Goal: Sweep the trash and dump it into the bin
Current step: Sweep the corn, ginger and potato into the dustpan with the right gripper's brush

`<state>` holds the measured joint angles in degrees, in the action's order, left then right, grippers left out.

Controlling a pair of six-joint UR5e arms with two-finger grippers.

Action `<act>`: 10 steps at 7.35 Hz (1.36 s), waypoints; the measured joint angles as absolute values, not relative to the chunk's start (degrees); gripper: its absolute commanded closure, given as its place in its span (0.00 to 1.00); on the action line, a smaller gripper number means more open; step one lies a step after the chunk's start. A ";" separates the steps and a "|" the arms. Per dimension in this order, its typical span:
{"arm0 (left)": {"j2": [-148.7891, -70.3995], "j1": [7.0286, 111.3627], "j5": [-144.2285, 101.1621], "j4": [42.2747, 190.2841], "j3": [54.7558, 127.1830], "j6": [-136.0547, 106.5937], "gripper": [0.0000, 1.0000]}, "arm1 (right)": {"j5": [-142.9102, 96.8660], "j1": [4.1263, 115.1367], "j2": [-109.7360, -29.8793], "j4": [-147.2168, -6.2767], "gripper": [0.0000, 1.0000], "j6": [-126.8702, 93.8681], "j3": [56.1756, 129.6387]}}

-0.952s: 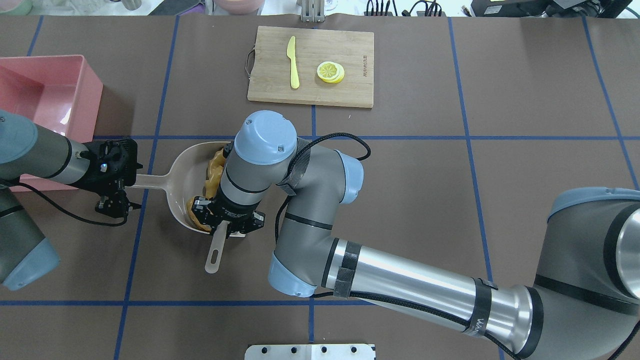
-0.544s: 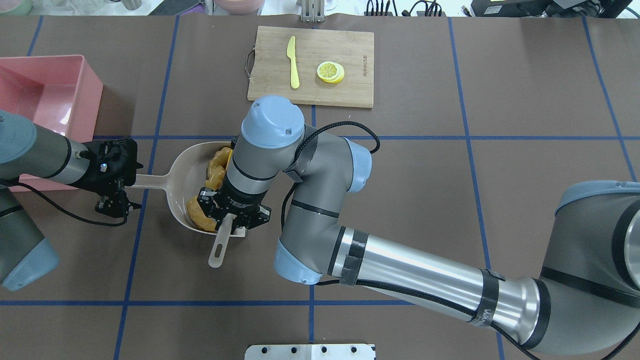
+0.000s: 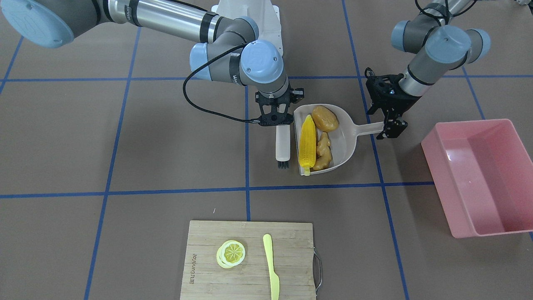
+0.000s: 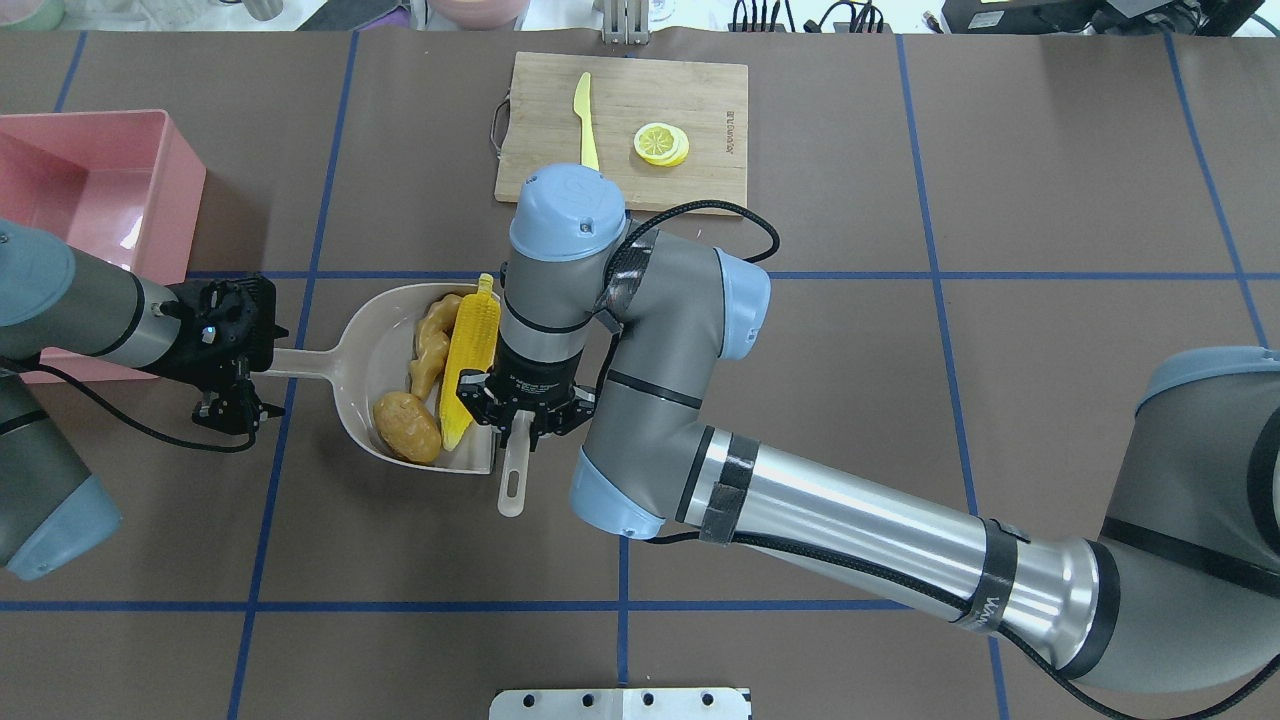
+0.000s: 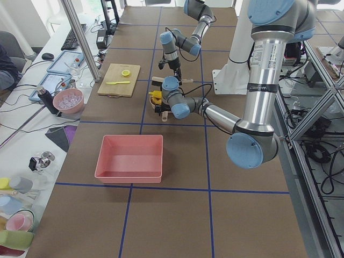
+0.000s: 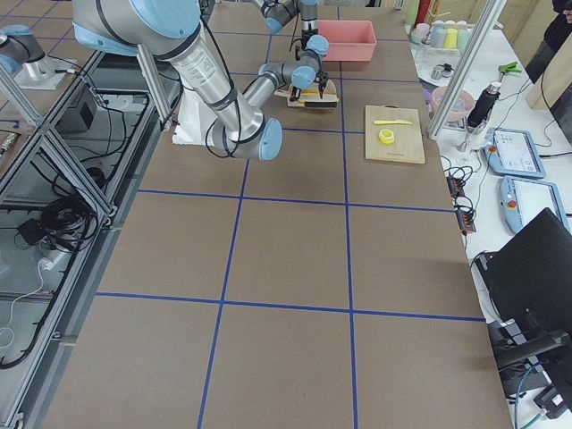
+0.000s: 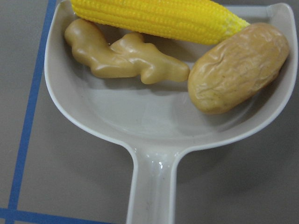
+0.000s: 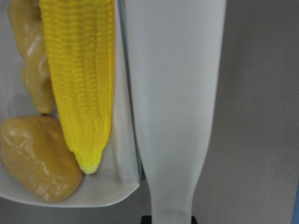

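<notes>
- The sweeping looked finished: the corn, potato and ginger all lay inside the dustpan, which rested on the tabletop.
- The corn lay along the pan's open edge, with one end poking just past the rim. The ginger and potato sat deeper in, beside it.
- Your left gripper was open at the end of the dustpan's handle.
- Your right gripper was clamped on the brush. The brush lay alongside the pan's mouth, just beside the corn. I could not tell whether its bristles touched the tabletop.
- The bin stood well apart from the pan, on your left arm's side, with nothing in it.
- The dump came next, I judged. You needed to draw the brush clear, lift the pan with its mouth tipped upward so the corn could not roll off, carry it over the bin, and only then tilt it.
</notes>
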<state>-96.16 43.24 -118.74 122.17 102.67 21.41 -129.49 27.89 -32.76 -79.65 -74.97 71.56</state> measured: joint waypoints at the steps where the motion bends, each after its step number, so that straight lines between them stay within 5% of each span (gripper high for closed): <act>1: -96.31 43.24 -118.74 122.00 102.45 21.42 0.12 | -129.03 27.81 -32.06 -80.52 1.00 -73.04 70.02; 10: -96.59 43.24 -118.74 121.73 101.99 21.36 0.22 | -124.83 24.29 -26.53 -70.94 1.00 -74.79 62.09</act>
<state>-96.59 43.24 -118.74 121.73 101.99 21.36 -124.83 24.29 -26.53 -70.94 -74.79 62.09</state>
